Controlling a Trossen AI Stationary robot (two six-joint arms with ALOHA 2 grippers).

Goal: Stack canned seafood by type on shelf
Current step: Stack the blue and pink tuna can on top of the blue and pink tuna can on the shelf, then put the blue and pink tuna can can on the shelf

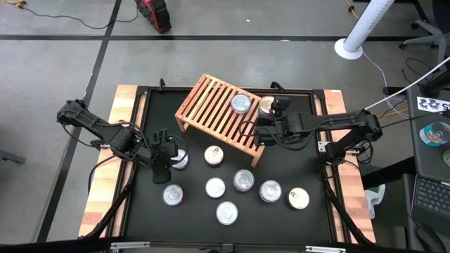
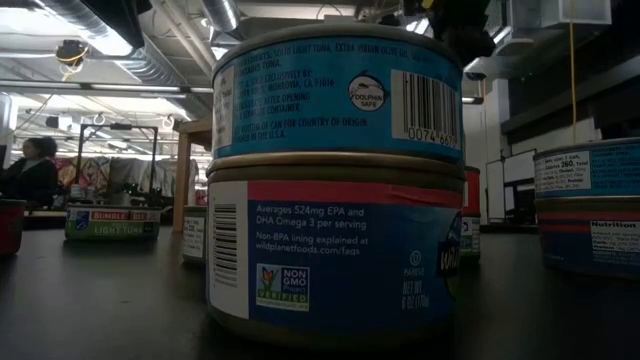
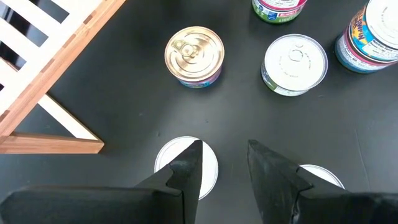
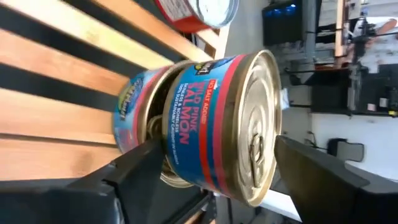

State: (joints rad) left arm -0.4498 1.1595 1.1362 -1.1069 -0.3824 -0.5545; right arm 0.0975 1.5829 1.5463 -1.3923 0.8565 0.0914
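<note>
The slatted wooden shelf (image 1: 211, 105) stands at the table's far middle. One silver-lidded can (image 1: 240, 104) rests on it, showing red-sided in the right wrist view (image 4: 199, 12). My right gripper (image 1: 275, 107) reaches level from the right to the shelf's right end and is shut on a pink salmon can (image 4: 217, 118), which sits on a blue-labelled can (image 4: 132, 106). My left gripper (image 3: 225, 163) is open, fingers pointing down, over the table's left beside a can (image 1: 180, 160). Several more cans (image 1: 243, 180) stand upright on the black mat. My right gripper pinches the salmon can by its height, coming level from the table's right. One fingertip (image 4: 283, 149) is at the lid's near rim (image 4: 271, 134), the other (image 4: 152, 155) at the seam with the can below. The can is upright on the lower can.
A stack of two blue-labelled cans (image 2: 335, 190) stands right in front of the low camera, probably the near-middle can (image 1: 226, 212). Loose cans fill the mat's near half. The shelf's left part (image 3: 56, 56) is bare slats. Wooden boards border the mat on both sides (image 1: 105, 183).
</note>
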